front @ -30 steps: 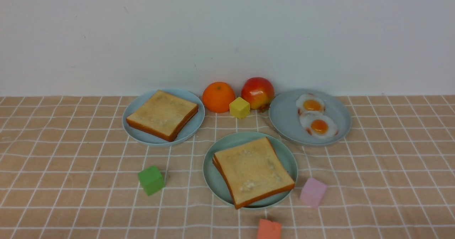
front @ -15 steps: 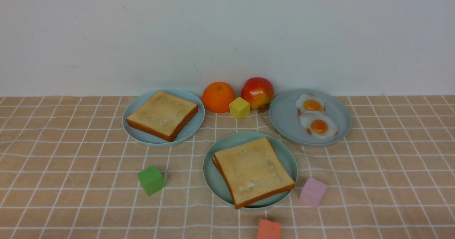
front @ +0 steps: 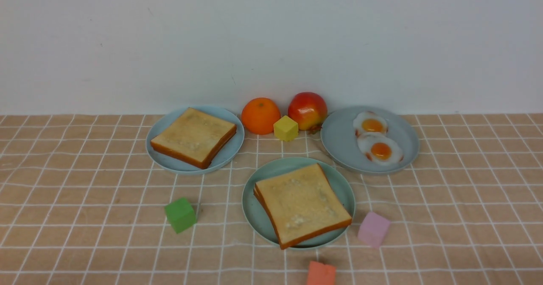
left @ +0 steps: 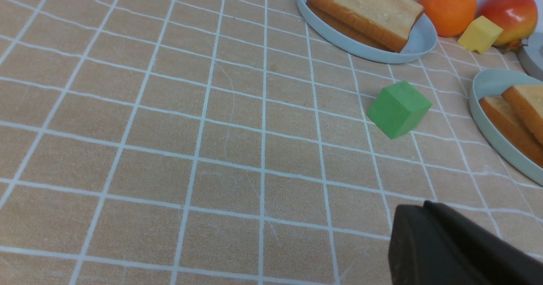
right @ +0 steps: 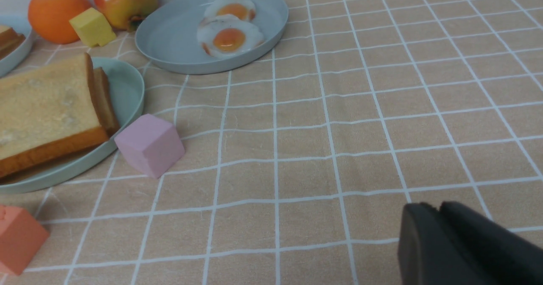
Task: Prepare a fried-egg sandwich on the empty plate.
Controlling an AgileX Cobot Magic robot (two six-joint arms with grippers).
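On the mint-green plate at the middle of the table lie two toast slices, stacked a little askew. No egg shows between them in any view. Neither gripper appears in the front view. My left gripper hovers low over the cloth, on the near side of the green cube, its black fingers pressed together with nothing between them. My right gripper is likewise shut and empty over bare cloth, to the right of the plate and the pink cube.
A grey-blue plate at the back left holds more toast. Another grey-blue plate at the back right holds two fried eggs. Orange, apple, yellow cube, green cube, pink cube, orange-red cube.
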